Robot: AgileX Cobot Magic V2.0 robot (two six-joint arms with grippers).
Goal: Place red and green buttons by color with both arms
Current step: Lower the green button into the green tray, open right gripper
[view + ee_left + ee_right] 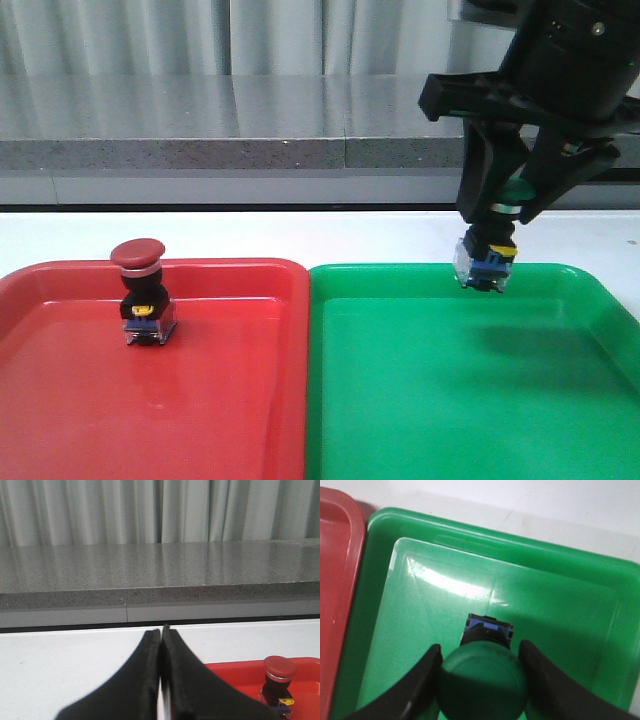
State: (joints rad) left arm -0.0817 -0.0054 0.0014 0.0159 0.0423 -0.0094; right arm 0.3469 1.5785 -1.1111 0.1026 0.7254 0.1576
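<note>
In the front view, a red tray [150, 400] fills the lower left of the frame and a green tray [470, 400] the lower right, their rims side by side on the white bench [300, 235]. The red button [139, 290] stands upright in the red tray, towards the middle of its far part, with nothing touching it. At the upper right the right tool [497, 222] hangs from a thick black wrist that is cut off by the top edge; its two fingers are clamped on the green button [492, 245], whose base hangs over the far part of the inside of the green tray, and whether it touches the tray cannot be told. The green cap is mostly hidden between the fingers. In the left wrist view, the left tool [161, 675] sits at the bottom centre with its two black fingers pressed together and nothing between them; the red button [278, 682] shows at the lower right inside the red tray [235, 672], partly cut off by the frame edge. In the right wrist view, the green button [482, 677] fills the bottom centre, seen from above its cap, gripped on both sides by the right tool [481, 680], over the green tray [570, 625]; a strip of red tray [335, 580] shows along the left edge.
</note>
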